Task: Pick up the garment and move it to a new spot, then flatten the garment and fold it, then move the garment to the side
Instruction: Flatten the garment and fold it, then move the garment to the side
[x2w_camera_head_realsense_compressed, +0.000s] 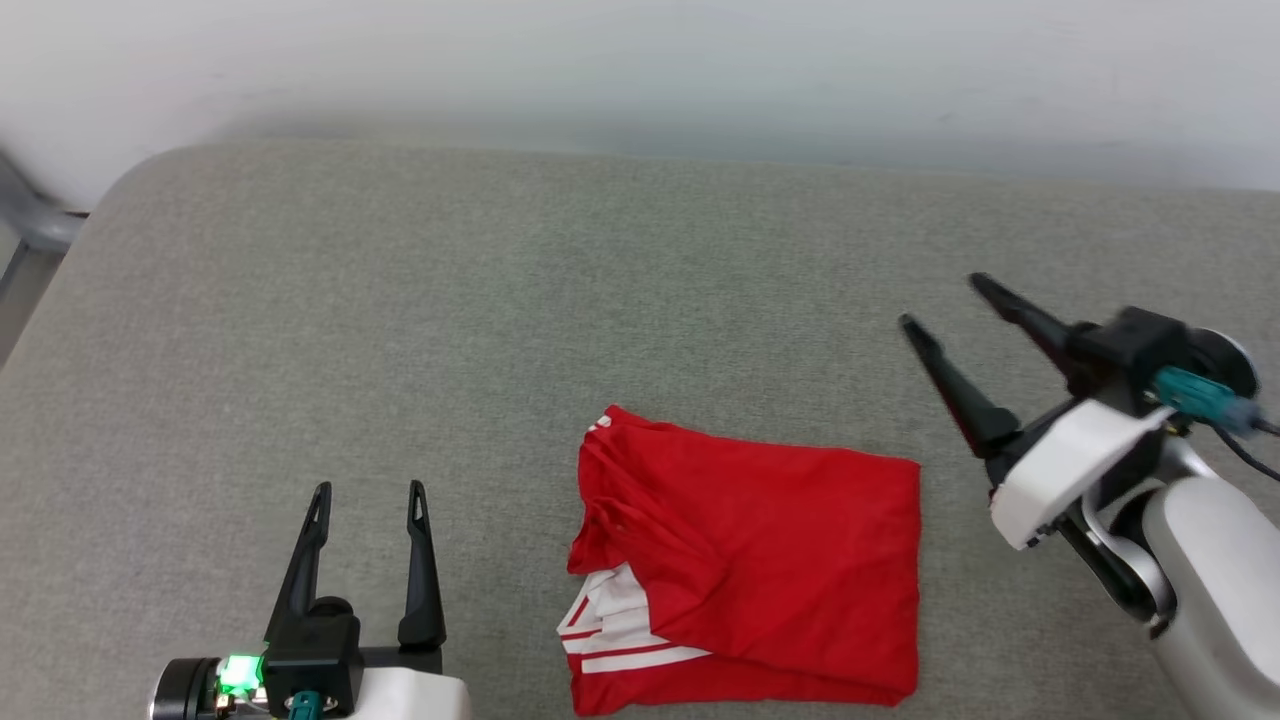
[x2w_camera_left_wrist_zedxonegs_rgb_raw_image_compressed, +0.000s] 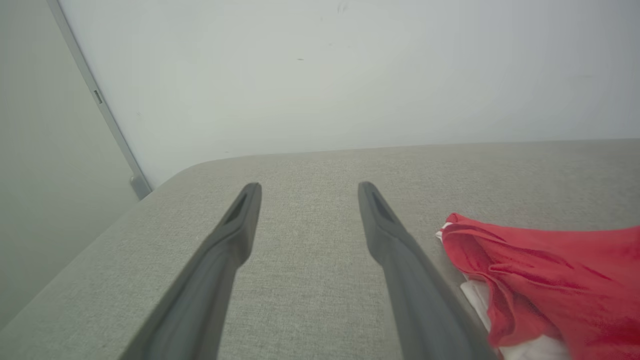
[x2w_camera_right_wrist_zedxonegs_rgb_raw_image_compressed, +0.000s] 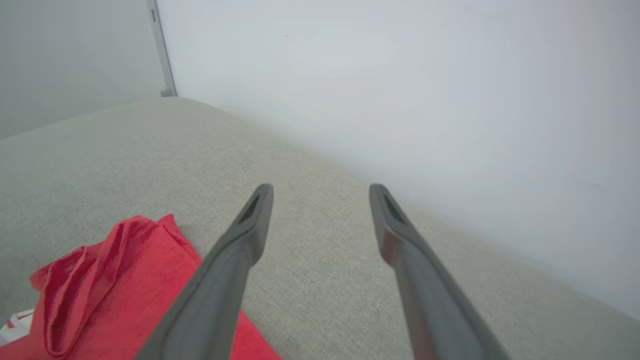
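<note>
The garment (x2w_camera_head_realsense_compressed: 760, 560), a red jersey folded into a rough square with a white striped sleeve showing at its lower left, lies on the grey cushion near the front edge. My left gripper (x2w_camera_head_realsense_compressed: 368, 490) stands open to the garment's left, apart from it, fingers pointing away from me. My right gripper (x2w_camera_head_realsense_compressed: 942, 300) hovers open to the garment's right, raised and tilted toward the upper left, holding nothing. In the left wrist view the garment (x2w_camera_left_wrist_zedxonegs_rgb_raw_image_compressed: 550, 280) lies right of the open left gripper (x2w_camera_left_wrist_zedxonegs_rgb_raw_image_compressed: 306, 187). In the right wrist view the garment (x2w_camera_right_wrist_zedxonegs_rgb_raw_image_compressed: 115, 285) lies left of the open right gripper (x2w_camera_right_wrist_zedxonegs_rgb_raw_image_compressed: 320, 189).
The grey fabric cushion (x2w_camera_head_realsense_compressed: 500, 330) spreads wide behind and left of the garment. A pale wall (x2w_camera_head_realsense_compressed: 640, 70) runs along its far edge. A grey metal post (x2w_camera_left_wrist_zedxonegs_rgb_raw_image_compressed: 95, 100) stands off the cushion's far left corner.
</note>
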